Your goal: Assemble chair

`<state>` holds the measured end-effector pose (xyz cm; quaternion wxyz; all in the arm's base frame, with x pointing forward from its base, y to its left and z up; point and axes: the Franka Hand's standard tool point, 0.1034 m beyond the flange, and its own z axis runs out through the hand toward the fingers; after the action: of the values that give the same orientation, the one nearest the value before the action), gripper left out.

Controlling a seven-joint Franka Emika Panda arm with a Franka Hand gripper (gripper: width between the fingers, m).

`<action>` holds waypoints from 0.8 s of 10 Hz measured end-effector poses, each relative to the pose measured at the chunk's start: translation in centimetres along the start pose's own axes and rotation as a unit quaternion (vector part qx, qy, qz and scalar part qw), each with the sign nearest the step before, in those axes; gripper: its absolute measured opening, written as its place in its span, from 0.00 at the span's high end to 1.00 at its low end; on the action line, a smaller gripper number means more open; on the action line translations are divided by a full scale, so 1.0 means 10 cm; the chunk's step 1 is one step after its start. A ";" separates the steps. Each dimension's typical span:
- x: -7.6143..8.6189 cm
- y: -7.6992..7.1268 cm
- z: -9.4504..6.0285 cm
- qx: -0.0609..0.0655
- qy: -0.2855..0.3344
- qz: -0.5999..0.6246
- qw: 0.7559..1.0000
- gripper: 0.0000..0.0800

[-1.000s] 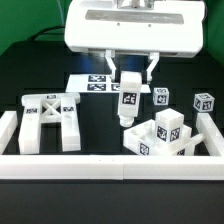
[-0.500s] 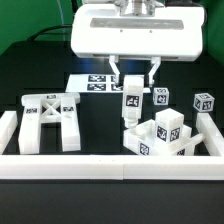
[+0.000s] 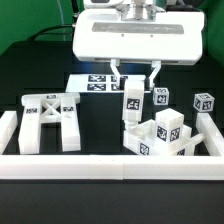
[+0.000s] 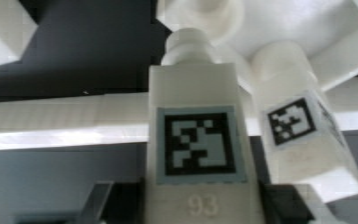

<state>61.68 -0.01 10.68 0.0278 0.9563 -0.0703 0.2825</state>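
Rightward by a small step went the arm since a second before, toward the exterior view's right, and the gripper (image 3: 133, 84) carried the white post (image 3: 132, 103) along with it. Its jaws were clamped on the top of that post, which hung upright with its tag facing the exterior camera; I could not tell whether its foot touched the table. Near it, on the exterior view's right, stood a small tagged cube, and in front lay the stacked cluster of blocky chair parts (image 3: 160, 138). The X-braced frame (image 3: 50, 118) lay well apart on the exterior view's left and had not shifted. Behind the held post lay the marker board (image 3: 92, 82). Through the wrist view I saw the held post fill the middle, another white part beside it.
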 end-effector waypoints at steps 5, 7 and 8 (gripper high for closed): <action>-0.09 -0.11 0.03 0.004 -0.006 -0.009 1.000 0.64; -0.12 -0.14 0.06 0.004 -0.009 -0.012 1.000 0.64; -0.15 -0.13 0.08 0.003 -0.011 -0.013 1.000 0.64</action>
<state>61.06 1.40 9.17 0.0279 0.9603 -0.0573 0.2717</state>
